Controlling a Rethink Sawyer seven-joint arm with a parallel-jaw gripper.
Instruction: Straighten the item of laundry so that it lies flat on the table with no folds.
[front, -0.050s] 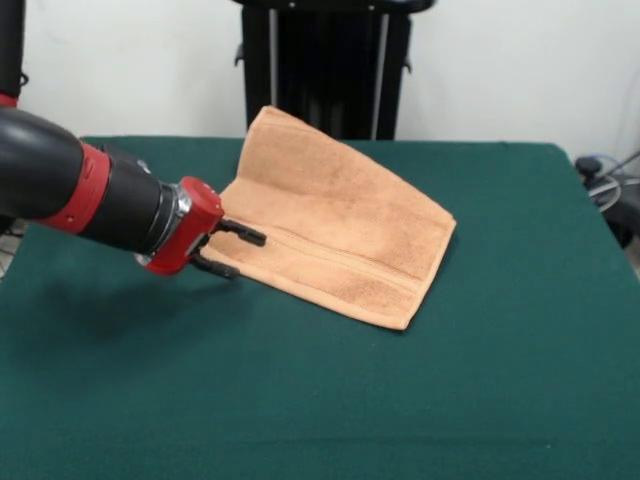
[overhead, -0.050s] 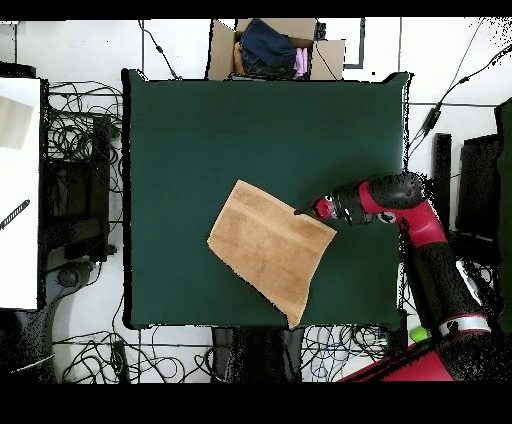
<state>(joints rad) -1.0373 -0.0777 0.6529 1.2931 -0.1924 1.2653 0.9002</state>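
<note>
At the left of my front view the arm reaches in low over the table, its gripper at the towel's left edge. I see the two black fingers apart, one above and one below the hem, though I cannot tell whether they touch the cloth. The towel lies right of the gripper, around the table's middle towards the far side, turned at an angle. Its far-left corner is raised off the felt; a band stripe runs near the near hem. Overhead, the towel looks partly folded under.
</note>
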